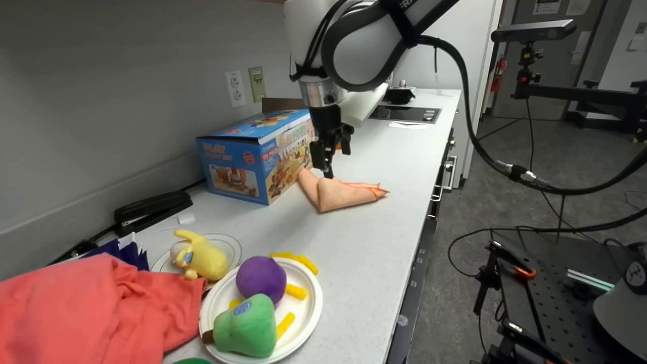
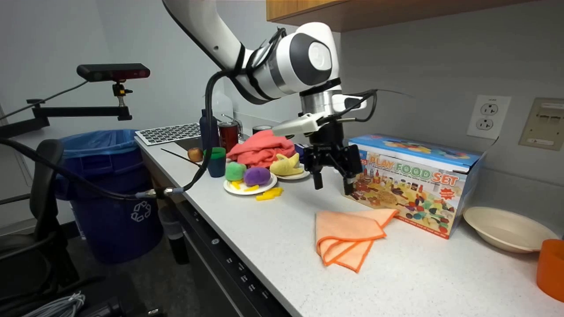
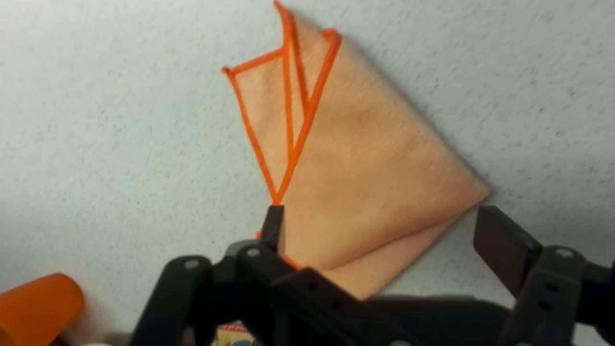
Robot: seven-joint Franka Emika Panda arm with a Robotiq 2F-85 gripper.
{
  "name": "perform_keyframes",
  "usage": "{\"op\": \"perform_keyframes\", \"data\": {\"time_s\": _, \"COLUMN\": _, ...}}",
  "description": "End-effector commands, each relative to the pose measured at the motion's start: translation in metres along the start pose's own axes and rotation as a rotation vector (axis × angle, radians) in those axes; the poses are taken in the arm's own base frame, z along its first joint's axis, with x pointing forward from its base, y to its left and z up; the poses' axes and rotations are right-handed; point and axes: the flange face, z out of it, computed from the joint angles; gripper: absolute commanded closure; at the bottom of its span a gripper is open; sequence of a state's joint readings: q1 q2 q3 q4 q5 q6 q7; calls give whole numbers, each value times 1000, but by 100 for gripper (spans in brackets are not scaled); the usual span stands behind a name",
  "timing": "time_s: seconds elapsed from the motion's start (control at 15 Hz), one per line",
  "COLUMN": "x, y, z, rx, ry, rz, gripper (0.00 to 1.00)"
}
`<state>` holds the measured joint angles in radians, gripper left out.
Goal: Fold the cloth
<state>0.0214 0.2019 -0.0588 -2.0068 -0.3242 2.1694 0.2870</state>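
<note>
The orange cloth (image 1: 349,196) lies folded in overlapping layers on the white counter, and it also shows in an exterior view (image 2: 350,225). In the wrist view the cloth (image 3: 375,144) has a pointed corner at the right. Its bright orange hems fan out at the upper left. My gripper (image 1: 337,163) is open and empty, fingers pointing down, above the counter close to the cloth; it also shows in an exterior view (image 2: 333,190). In the wrist view the fingers (image 3: 379,211) are wide apart, with the cloth's lower part between them. The left finger hides a bit of the cloth's hem.
A blue play food box (image 2: 405,185) stands against the wall beside the cloth. A beige bowl (image 2: 506,229) and an orange cup (image 2: 551,268) are near it. A white plate (image 1: 308,308) with toy food and a red cloth (image 1: 101,308) lie farther along the counter.
</note>
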Motion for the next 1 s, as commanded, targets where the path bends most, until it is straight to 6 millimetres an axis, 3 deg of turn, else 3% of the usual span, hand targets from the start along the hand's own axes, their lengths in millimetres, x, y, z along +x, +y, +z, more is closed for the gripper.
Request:
{"op": "perform_keyframes", "data": {"time_s": 0.0, "x": -53, "y": -13, "z": -20, "rx": 50, "ry": -18, "rz": 79, "gripper": 0}}
{"op": "perform_keyframes", "data": {"time_s": 0.13, "x": -73, "y": -15, "z": -33, "rx": 73, "ry": -4, "rz": 127, "gripper": 0}}
{"op": "perform_keyframes", "data": {"time_s": 0.6, "x": -126, "y": 3, "z": -80, "rx": 104, "ry": 52, "rz": 300, "gripper": 0}}
{"op": "perform_keyframes", "data": {"time_s": 0.73, "x": -135, "y": 5, "z": -87, "rx": 96, "ry": 51, "rz": 312, "gripper": 0}}
{"op": "perform_keyframes", "data": {"time_s": 0.8, "x": -118, "y": 1, "z": -80, "rx": 98, "ry": 48, "rz": 283, "gripper": 0}}
{"op": "perform_keyframes", "data": {"time_s": 0.93, "x": -126, "y": 3, "z": -85, "rx": 96, "ry": 52, "rz": 290, "gripper": 0}}
